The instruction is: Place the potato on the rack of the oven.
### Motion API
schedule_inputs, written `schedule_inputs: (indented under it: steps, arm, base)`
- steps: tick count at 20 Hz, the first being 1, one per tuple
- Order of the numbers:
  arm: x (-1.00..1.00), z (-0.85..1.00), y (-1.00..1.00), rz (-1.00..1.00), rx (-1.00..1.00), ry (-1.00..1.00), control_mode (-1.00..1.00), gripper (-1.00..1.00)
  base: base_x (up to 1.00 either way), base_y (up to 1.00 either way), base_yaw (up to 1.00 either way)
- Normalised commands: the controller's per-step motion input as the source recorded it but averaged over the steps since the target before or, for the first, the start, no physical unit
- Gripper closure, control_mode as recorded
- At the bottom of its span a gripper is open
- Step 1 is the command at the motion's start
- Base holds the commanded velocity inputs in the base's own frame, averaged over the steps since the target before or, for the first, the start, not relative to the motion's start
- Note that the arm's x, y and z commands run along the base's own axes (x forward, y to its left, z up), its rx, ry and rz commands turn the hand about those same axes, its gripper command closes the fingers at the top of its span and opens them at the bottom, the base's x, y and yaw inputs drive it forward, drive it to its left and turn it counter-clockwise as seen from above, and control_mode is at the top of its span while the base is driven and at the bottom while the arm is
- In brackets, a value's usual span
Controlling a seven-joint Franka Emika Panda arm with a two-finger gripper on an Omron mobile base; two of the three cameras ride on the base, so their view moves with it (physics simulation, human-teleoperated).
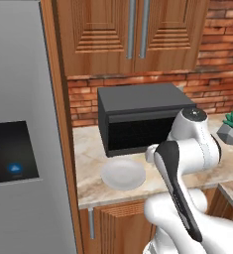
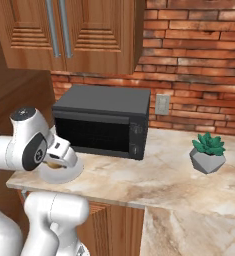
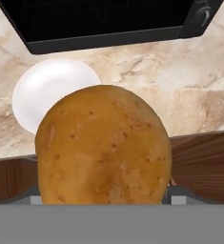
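Note:
A golden-brown potato (image 3: 104,147) looms large in the hand view, held in my gripper (image 3: 105,194), which is shut on it; only slivers of the fingers (image 3: 31,196) show at its sides. The potato hangs a little above the counter's front edge, just over the near rim of a round white plate (image 3: 46,88). From the right base view, the hand (image 2: 56,159) sits low over the plate (image 2: 73,172), with a brown sliver of potato (image 2: 51,164) under it. The oven's rack is out of view.
A boxy black countertop appliance (image 1: 143,119) stands behind the plate (image 1: 123,174) against the brick wall. A potted succulent (image 2: 207,152) sits to the right on the marble counter (image 2: 154,170). A grey fridge (image 1: 19,149) fills the left. Wooden cabinets (image 1: 133,30) hang overhead.

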Motion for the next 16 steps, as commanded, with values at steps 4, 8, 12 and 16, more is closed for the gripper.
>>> schedule_inputs:
  steps: [4,8,12,16]
  arm:
    - [-0.13,0.0,0.0,0.0,0.0,0.0,1.0,1.0]
    - [0.0,0.0,0.0,0.0,0.0,0.0,1.0,1.0]
    - [0.0,0.0,0.0,0.0,0.0,0.0,1.0,1.0]
    - [0.0,0.0,0.0,0.0,0.0,0.0,1.0,1.0]
  base:
    - [-0.59,0.19,0.0]
    - [-1.0,0.56,0.0]
    - [-0.93,0.8,0.0]
    - [-0.56,1.0,0.06]
